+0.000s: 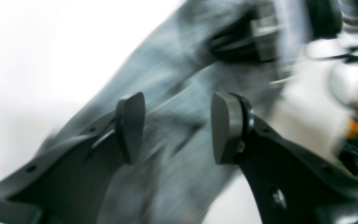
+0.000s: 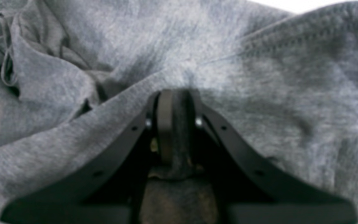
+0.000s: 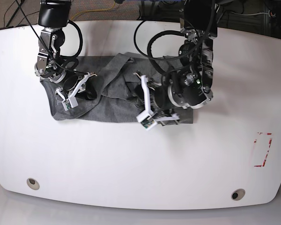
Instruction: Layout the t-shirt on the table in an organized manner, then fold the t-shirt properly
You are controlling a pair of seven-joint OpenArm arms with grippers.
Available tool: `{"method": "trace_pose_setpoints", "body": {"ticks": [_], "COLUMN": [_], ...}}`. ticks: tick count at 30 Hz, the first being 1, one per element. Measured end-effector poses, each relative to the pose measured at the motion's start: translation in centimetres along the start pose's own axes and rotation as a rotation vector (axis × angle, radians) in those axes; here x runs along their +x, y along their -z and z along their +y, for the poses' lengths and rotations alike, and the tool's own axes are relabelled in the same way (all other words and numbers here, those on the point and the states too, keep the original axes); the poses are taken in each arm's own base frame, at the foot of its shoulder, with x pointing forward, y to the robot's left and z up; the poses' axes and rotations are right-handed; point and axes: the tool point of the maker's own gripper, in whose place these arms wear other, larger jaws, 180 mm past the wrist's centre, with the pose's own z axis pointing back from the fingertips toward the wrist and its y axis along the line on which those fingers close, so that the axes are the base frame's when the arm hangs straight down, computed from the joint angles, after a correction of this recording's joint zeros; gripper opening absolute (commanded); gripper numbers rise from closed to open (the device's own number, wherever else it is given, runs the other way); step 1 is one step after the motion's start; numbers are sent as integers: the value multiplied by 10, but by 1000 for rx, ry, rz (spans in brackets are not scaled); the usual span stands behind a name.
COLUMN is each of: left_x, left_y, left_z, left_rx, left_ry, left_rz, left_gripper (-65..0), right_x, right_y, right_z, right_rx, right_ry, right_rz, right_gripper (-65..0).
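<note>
T-shirt (image 3: 110, 101): I see a dark heather-grey heap, crumpled, lying in the upper middle of the base frame, nearer the far edge of the table than the near one.
Fabric up close: in the right wrist view the t-shirt fills the frame with soft ridges and deep folds at upper left; a stitched hem band runs across the upper right.
Shape: not spread flat; I see a bunched strip from centre left to centre, with a raised fold near the middle.
Right gripper (image 2: 176, 102): on the heap's left end in the base frame; its jaws are pressed together, pinching a fold of the t-shirt.
Left gripper (image 1: 179, 127): over the heap's right end; jaws spread, blurred grey cloth behind the gap, nothing between the pads that I can make out.
Table (image 3: 140, 168): glossy white, with red tape marks (image 3: 263, 150) at right and grommet holes (image 3: 33, 183) near the bottom edge.
</note>
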Motion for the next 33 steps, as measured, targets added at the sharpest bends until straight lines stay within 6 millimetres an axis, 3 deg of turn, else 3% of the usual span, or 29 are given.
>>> {"method": "trace_pose_setpoints", "body": {"ticks": [7, 12, 26, 33], "left_x": [-67, -89, -121, -119], "left_y": [-30, -38, -19, -3], "left_z": [55, 71, 57, 23], "left_rx": [140, 179, 80, -11], "left_ry": [-122, -171, -183, -100], "left_rz": [115, 155, 231, 270], "left_gripper": [-436, -460, -460, -460], "right_x": [-1, 0, -1, 0], "right_y": [0, 0, 0, 0], "right_z": [0, 0, 0, 0], "right_rx": [0, 0, 2, 2], "right_ry": [0, 0, -1, -1], "right_rz": [4, 3, 4, 3], "right_gripper": [-564, -564, -564, -564]}}
